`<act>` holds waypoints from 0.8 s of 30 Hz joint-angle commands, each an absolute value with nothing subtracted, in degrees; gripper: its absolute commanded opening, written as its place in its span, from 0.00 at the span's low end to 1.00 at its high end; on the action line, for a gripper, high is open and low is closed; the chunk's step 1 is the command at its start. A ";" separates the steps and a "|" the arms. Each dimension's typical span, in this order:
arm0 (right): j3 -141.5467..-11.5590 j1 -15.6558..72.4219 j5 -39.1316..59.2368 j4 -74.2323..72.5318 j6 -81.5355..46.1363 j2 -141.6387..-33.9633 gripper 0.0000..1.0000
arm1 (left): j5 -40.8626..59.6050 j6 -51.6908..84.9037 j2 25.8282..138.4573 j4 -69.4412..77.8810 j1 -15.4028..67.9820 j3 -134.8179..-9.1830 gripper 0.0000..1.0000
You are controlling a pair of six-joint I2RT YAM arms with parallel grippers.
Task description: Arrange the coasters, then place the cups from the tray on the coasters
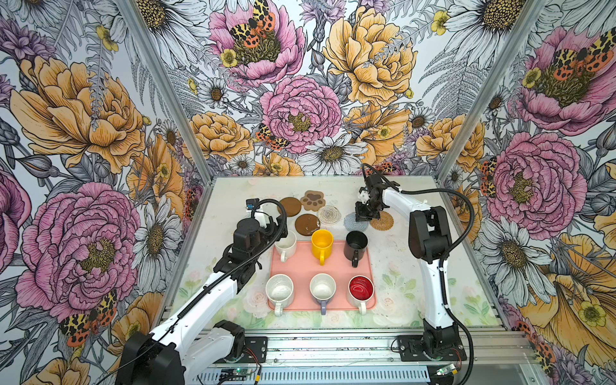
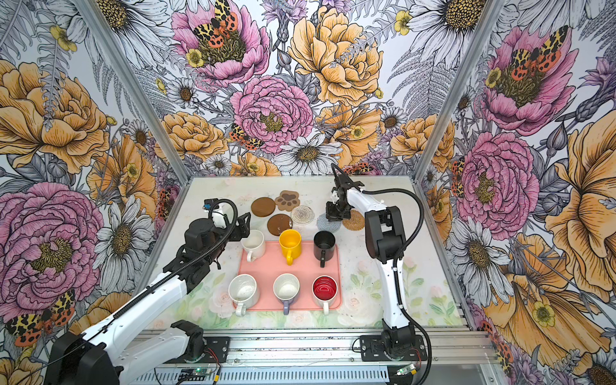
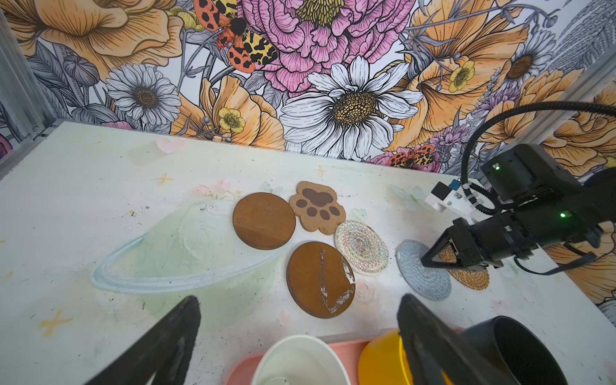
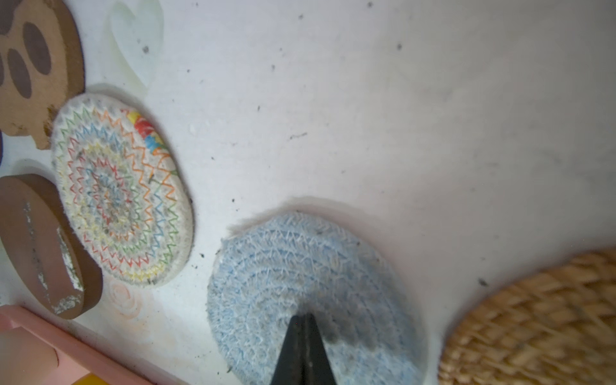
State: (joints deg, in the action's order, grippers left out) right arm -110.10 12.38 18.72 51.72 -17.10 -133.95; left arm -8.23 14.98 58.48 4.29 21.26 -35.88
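Note:
Six coasters lie behind the tray [image 1: 300,266]: two dark brown discs [image 1: 290,206] [image 1: 307,224], a paw-shaped one [image 1: 312,200], a patterned disc [image 1: 329,215], a pale blue woven disc [image 1: 355,222] and a rattan disc [image 1: 381,220]. My right gripper [image 4: 304,316] is shut, its tip resting on the pale blue disc [image 4: 300,266] and holding nothing. My left gripper [image 3: 299,301] stands wide open high above the table, nothing between its fingers. On the tray also stand the yellow [image 1: 322,243], black [image 1: 356,245], speckled [image 1: 279,288], lavender [image 1: 322,287] and red-inside [image 1: 361,287] cups.
The flowered back wall [image 1: 300,133] rises close behind the coasters. Bare tabletop [image 3: 116,216] stretches left of the coasters. The tray's front edge lies near the table's front rail [image 1: 333,336].

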 commanded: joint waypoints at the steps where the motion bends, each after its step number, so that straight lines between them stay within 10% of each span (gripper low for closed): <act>1: -112.30 11.69 17.49 52.03 -16.88 -136.64 0.00 | -9.59 13.99 58.09 4.13 21.16 -35.20 0.94; 24: -118.94 10.01 22.53 53.97 -17.87 -134.82 0.02 | -9.00 12.25 59.16 1.33 20.76 -37.45 0.94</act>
State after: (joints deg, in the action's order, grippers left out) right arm -115.18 10.68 20.01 53.67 -17.12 -135.98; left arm -8.56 14.33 59.29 3.64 21.19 -35.88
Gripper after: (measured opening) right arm 0.049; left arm 0.939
